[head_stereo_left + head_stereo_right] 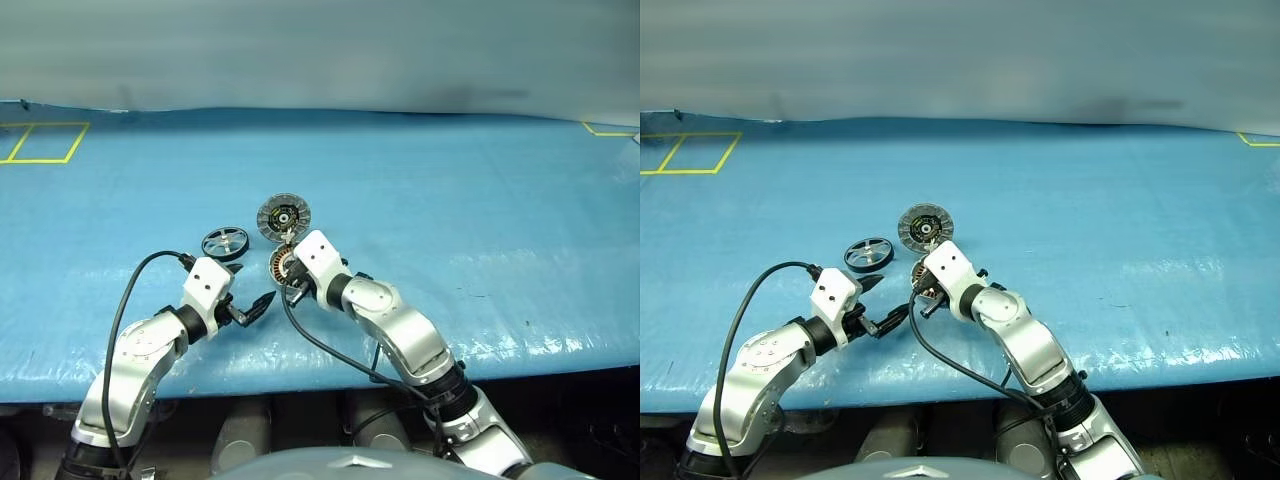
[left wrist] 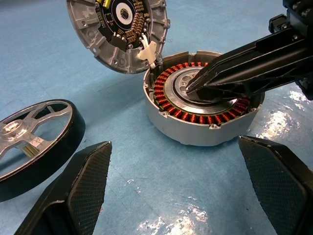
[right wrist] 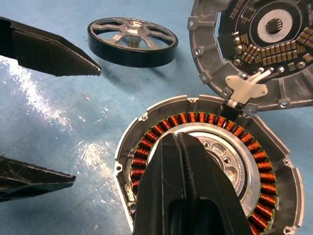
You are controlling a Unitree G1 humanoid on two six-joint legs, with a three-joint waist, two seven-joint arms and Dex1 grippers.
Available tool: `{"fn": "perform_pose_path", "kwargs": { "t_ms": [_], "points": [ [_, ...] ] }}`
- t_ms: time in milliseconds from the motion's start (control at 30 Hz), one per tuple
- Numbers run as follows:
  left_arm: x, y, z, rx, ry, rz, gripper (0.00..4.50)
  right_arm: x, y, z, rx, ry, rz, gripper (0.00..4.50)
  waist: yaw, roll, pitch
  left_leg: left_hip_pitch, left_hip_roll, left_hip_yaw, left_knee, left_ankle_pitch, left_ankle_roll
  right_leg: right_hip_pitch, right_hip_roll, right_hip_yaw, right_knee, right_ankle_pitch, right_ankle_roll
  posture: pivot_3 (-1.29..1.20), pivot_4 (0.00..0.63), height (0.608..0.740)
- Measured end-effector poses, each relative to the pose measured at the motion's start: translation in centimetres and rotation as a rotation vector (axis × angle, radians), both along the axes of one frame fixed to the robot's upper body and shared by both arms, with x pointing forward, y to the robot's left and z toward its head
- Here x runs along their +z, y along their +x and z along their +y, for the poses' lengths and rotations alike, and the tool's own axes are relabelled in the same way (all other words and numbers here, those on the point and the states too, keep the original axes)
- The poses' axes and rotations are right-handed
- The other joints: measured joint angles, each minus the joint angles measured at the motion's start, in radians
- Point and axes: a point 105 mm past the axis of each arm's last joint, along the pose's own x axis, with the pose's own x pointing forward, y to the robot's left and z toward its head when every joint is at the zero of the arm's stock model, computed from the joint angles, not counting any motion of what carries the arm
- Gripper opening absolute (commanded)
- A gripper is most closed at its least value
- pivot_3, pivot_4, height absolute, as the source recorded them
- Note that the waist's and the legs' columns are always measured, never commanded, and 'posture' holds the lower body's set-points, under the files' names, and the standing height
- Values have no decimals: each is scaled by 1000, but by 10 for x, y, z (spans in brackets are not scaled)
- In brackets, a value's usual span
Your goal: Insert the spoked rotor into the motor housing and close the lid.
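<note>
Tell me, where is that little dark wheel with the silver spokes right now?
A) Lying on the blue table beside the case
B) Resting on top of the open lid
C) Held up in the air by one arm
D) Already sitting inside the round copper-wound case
A: the spoked rotor lies flat on the blue table, apart from the motor housing, whose copper ring is uncovered.

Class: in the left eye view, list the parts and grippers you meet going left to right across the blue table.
spoked rotor → left gripper → lid, standing open above the motor housing → right gripper
</note>
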Motion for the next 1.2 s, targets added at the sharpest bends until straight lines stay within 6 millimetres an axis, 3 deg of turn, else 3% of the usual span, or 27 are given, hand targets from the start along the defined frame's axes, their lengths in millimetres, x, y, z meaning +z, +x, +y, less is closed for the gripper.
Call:
{"fn": "perform_pose_path", "kwargs": {
  "t_ms": [200,567,667,933,1200],
  "points": [
    [0,0,0,-5,0,0,4500,21,7,-9,-45,49,-42,55,0,0,0,0,0,0,0,0,0,0,0,0,0,0,0,0,150,740],
    [6,2,-2,-7,-13,-14,4500,11,6,-7,-41,31,-9,55,0,0,0,0,0,0,0,0,0,0,0,0,0,0,0,0,150,740],
    [25,9,-1,22,-47,-68,4500,11,6,-10,-40,27,-12,55,2,0,0,0,0,0,0,0,0,0,0,0,0,0,0,0,150,740],
    [60,34,28,163,53,-101,4500,19,5,-35,-78,16,-44,55,3,0,0,0,0,0,0,0,0,0,1,0,0,0,0,0,150,740],
    [97,47,53,125,273,-130,4500,19,2,-34,-84,27,-37,55,-5,-1,0,0,0,0,-1,0,0,0,1,0,0,0,0,0,150,740]
  ]
}}
